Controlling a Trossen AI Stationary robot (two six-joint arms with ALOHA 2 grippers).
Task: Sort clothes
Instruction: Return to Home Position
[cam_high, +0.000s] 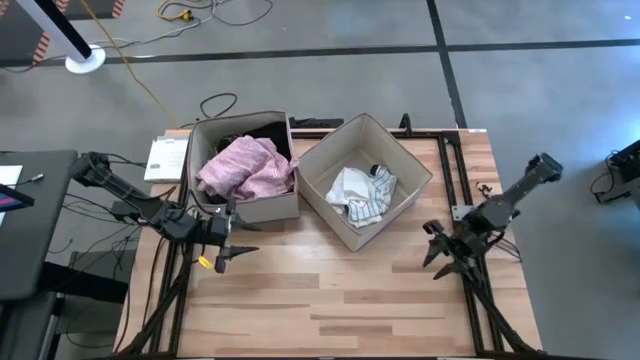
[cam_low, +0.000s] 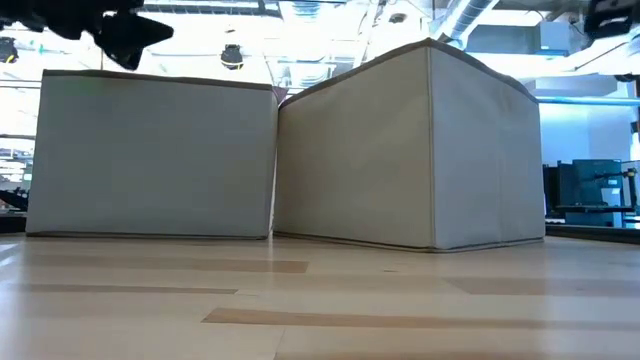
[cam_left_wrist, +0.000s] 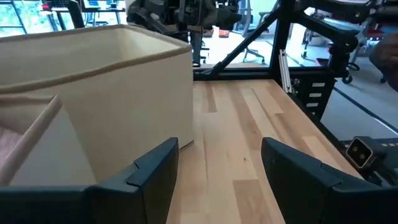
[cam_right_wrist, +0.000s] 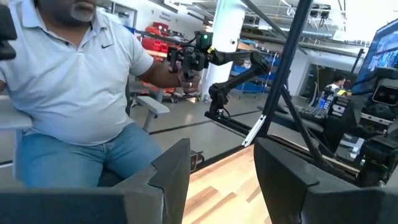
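A light wooden desk (cam_high: 330, 300) is seen from above with two beige fabric boxes on it, side by side. The left beige fabric box (cam_high: 272, 208) is filled by a crumpled pink garment (cam_high: 245, 168), which is heaped up to the rim. A piece of black fabric (cam_high: 266, 134) is glimpsed behind it, at the far wall of the same box. The right beige fabric box (cam_high: 408, 152) is turned at an angle, with one corner set against the left box. Small white-grey striped pieces (cam_high: 362, 192) are bunched on its floor.

The left tool (cam_high: 232, 243) is held over the desk just in front of the left box. Its two dark fingers (cam_left_wrist: 155, 177) are spread apart, and nothing is gripped between them. The right tool (cam_high: 443, 262) is held over the right part of the desk, apart from the right box. It is likewise open and empty, as is shown by its wrist view. In that view a seated person in a pale polo shirt and jeans (cam_right_wrist: 81, 81) is seen beyond the desk.
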